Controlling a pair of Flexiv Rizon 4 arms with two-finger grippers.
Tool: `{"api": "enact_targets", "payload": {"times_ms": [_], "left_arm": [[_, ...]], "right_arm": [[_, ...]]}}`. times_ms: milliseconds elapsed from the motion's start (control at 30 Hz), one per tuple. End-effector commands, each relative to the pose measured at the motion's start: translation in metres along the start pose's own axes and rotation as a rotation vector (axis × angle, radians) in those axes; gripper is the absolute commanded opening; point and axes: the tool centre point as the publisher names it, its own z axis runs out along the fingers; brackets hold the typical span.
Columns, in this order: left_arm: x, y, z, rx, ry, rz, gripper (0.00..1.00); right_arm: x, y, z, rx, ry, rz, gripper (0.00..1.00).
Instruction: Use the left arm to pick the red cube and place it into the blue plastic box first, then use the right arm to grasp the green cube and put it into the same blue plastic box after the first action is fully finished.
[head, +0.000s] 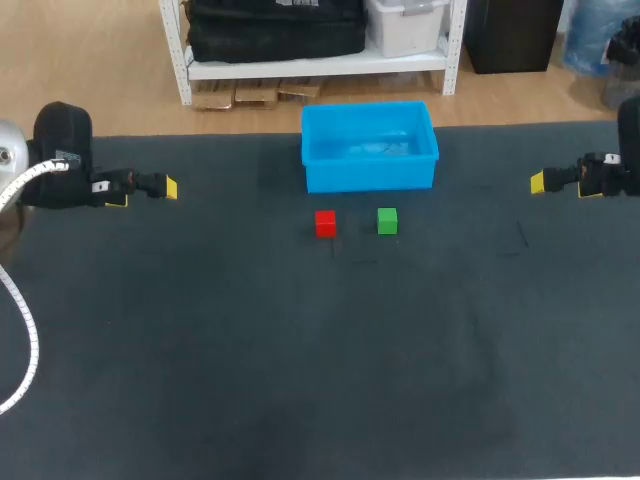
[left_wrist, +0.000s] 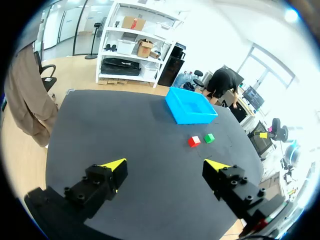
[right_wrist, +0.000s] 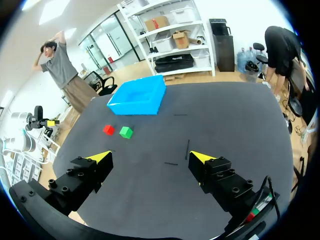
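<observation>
A small red cube (head: 325, 223) sits on the dark table just in front of the blue plastic box (head: 368, 147), with a green cube (head: 387, 221) close to its right. The box looks empty. My left gripper (head: 150, 190) hovers open at the far left edge of the table, well away from both cubes. At the far right, my right gripper (head: 556, 184) is open too. From the left wrist, the red cube (left_wrist: 194, 141), green cube (left_wrist: 209, 138) and box (left_wrist: 191, 105) lie far ahead of the open gripper (left_wrist: 167, 165). The right wrist shows the red cube (right_wrist: 108, 130), green cube (right_wrist: 126, 132) and box (right_wrist: 137, 95) ahead of its open gripper (right_wrist: 150, 158).
The dark mat (head: 300, 350) covers the whole table, with a few faint marks on it near the right side. Nothing else stands on it besides the box and the two cubes.
</observation>
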Motion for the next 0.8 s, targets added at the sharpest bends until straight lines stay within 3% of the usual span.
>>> {"api": "enact_targets", "payload": {"times_ms": [33,300,800], "left_arm": [[0.000,0.002,0.000,0.010,-0.009,0.002,1.00],[-0.006,-0.002,0.002,-0.004,-0.013,0.003,1.00],[-0.023,-0.019,0.010,-0.104,0.113,0.014,1.00]], "right_arm": [[0.000,0.000,0.000,0.000,0.001,0.000,1.00],[0.000,0.000,0.000,0.000,0.001,0.000,1.00],[0.000,0.000,0.000,0.000,0.001,0.000,1.00]]}}
